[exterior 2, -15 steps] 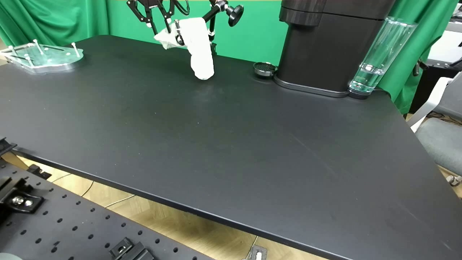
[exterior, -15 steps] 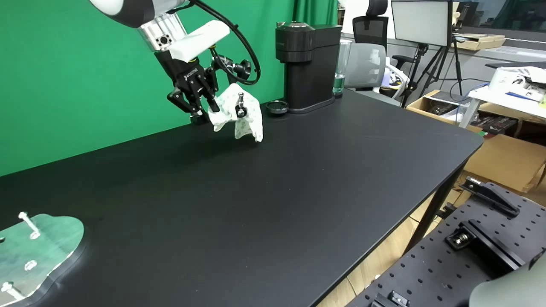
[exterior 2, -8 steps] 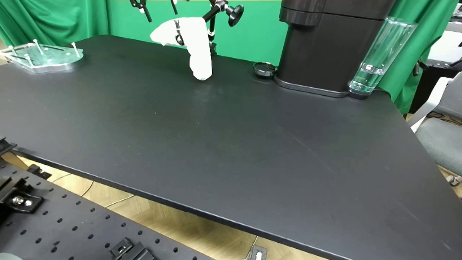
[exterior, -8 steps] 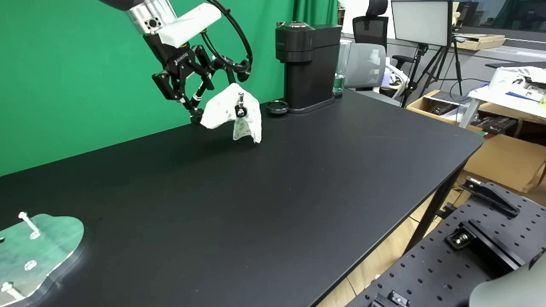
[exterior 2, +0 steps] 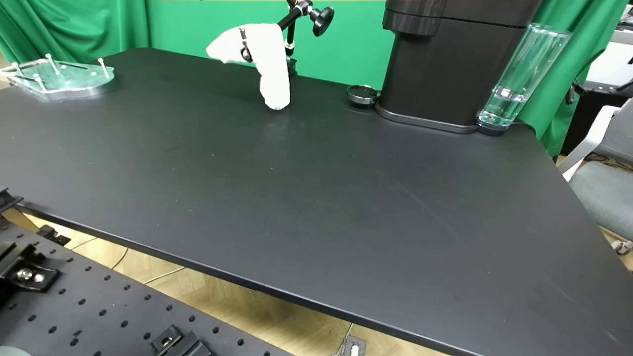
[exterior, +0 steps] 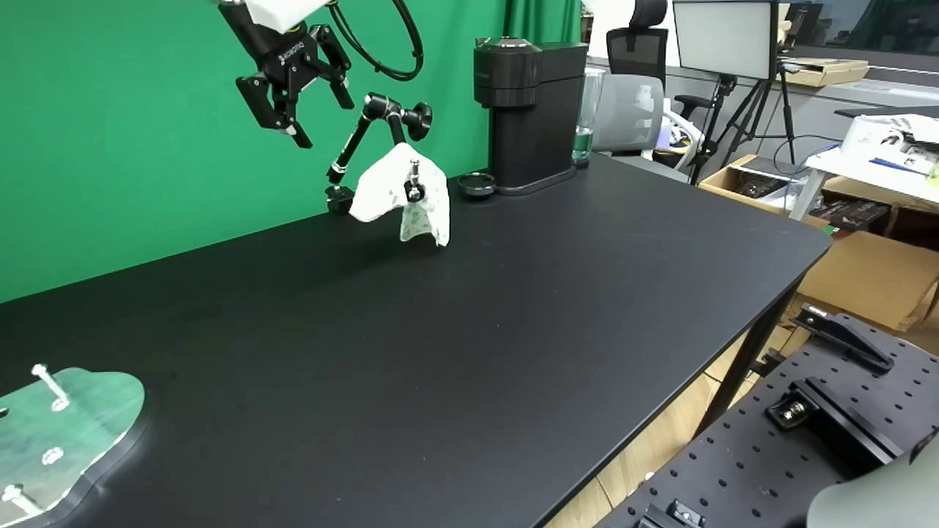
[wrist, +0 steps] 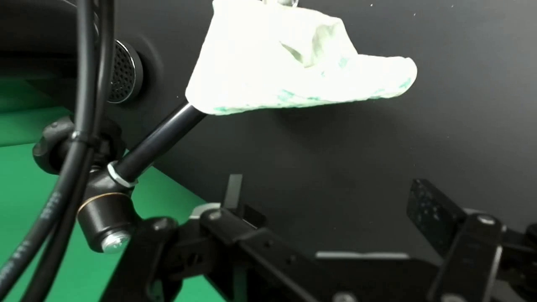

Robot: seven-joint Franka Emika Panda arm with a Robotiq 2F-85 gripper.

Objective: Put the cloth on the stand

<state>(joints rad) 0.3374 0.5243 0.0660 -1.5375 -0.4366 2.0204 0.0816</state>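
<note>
The white cloth (exterior: 385,176) hangs draped over the outstretched end of the black jointed stand (exterior: 357,141), its lower corners dangling above the table. In both exterior views the cloth (exterior 2: 274,54) folds down on either side of a small metal stud, and the stand (exterior 2: 290,22) rises behind it. My gripper (exterior: 328,123) is up and to the side of the cloth, apart from it. In the wrist view the gripper (wrist: 326,182) has its fingers wide apart with nothing between them; the cloth (wrist: 268,58) lies beyond, on the stand's rod (wrist: 161,136).
A black coffee machine (exterior: 532,125) with a water tank (exterior 2: 519,79) stands beside the stand. At its foot sits a round metal cup (exterior 2: 363,94). A clear plate with white pegs (exterior: 81,411) lies at another end of the black table (exterior: 455,352).
The gripper has opened, let go of the cloth's edge and moved up and away from it. The cloth has stayed on the stand, its freed corner settling slightly.
</note>
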